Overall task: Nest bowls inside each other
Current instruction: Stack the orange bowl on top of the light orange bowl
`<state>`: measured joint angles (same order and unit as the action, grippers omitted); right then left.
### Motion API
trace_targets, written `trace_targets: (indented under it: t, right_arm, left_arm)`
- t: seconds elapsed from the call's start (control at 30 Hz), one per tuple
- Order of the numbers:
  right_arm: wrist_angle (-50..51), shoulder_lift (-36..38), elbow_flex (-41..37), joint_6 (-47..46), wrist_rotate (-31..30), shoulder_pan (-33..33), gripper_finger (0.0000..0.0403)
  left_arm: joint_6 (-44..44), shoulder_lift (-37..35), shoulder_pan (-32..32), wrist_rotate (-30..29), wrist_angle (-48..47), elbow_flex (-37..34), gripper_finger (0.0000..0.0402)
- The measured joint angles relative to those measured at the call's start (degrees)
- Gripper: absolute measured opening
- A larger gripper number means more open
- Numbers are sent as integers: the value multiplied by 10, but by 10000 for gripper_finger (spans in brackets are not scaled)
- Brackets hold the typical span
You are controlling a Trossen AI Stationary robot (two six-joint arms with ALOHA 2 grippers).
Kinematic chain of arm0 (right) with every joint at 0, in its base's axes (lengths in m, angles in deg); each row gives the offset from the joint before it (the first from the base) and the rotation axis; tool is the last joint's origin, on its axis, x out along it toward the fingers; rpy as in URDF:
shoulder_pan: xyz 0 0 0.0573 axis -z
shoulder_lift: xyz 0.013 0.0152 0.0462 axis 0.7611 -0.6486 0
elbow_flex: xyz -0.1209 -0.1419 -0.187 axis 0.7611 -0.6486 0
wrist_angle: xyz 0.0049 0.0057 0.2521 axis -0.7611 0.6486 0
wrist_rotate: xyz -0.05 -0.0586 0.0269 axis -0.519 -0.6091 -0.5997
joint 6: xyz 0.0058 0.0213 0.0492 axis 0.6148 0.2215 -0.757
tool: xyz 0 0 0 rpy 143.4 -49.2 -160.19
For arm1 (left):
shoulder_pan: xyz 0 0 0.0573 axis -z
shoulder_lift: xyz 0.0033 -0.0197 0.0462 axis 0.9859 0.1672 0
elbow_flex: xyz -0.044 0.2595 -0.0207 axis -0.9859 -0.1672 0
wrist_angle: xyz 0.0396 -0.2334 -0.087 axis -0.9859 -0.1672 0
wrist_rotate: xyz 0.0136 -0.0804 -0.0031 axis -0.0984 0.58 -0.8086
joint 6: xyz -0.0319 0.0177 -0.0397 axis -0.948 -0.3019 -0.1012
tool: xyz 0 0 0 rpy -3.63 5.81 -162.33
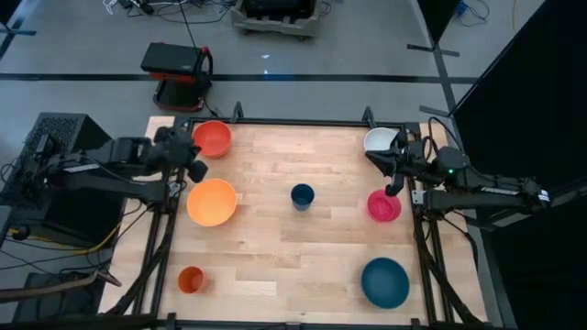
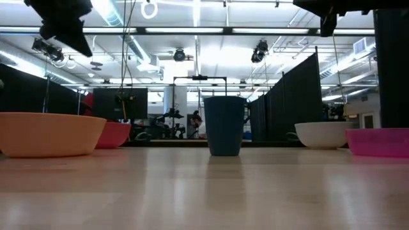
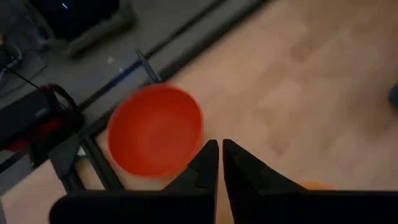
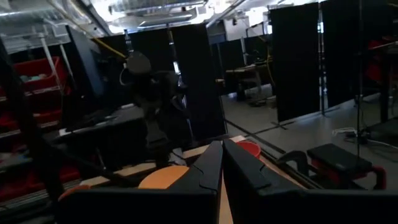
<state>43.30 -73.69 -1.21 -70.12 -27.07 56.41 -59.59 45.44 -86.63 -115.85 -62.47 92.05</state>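
We start with the wooden desk (image 1: 275, 247), seen whole only from above. The teal bowl (image 1: 384, 282), largest of the bowls, sits near the front right corner and shows in no other view. The yellow-orange bowl (image 1: 212, 202) lies at the left side, with the red-orange bowl (image 1: 212, 138) beyond it at the back left corner; from table height the yellow-orange bowl (image 2: 50, 133) hides most of the red-orange one (image 2: 114, 135) behind it. The white bowl (image 1: 380, 140) sits at the back right corner and the magenta-pink bowl (image 1: 383, 205) nearer the front on that side; the low view shows them side by side, white (image 2: 321, 135) and pink (image 2: 378, 141). All five stand apart, none nested. The dark-blue cup (image 1: 303, 196) stands upright in the middle, and the small orange cup (image 1: 191, 280) near the front left appears only from overhead and in the right wrist view. The left gripper (image 1: 195, 169) hangs between the two orange bowls; its wrist view shows the jaws nearly together, a slim gap between them, holding nothing, with the red-orange bowl (image 3: 155, 130) below. The right gripper (image 1: 394, 187) hangs between the white and pink bowls, its jaws pressed together and empty in its own wrist view.
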Motion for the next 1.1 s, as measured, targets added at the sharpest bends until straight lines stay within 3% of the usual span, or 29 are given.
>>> trace_targets:
  t: [0.5,0.6,0.73,0.9,1.1]
  right_arm:
    - [-11,0,0,-3,-11,0,0]
    - [-11,0,0,-3,-11,0,0]
    - [-11,0,0,-3,-11,0,0]
    - [-11,0,0,-3,-11,0,0]
    - [-11,0,0,-2,-11,0,0]
  left_arm:
    - [64,171,-36,41,-16,0,283]
    - [66,201,-76,35,-32,0,322]
    - [95,232,-142,31,-38,0,341]
    - [162,257,-216,52,-21,0,329]
    - [211,299,-243,98,3,0,331]
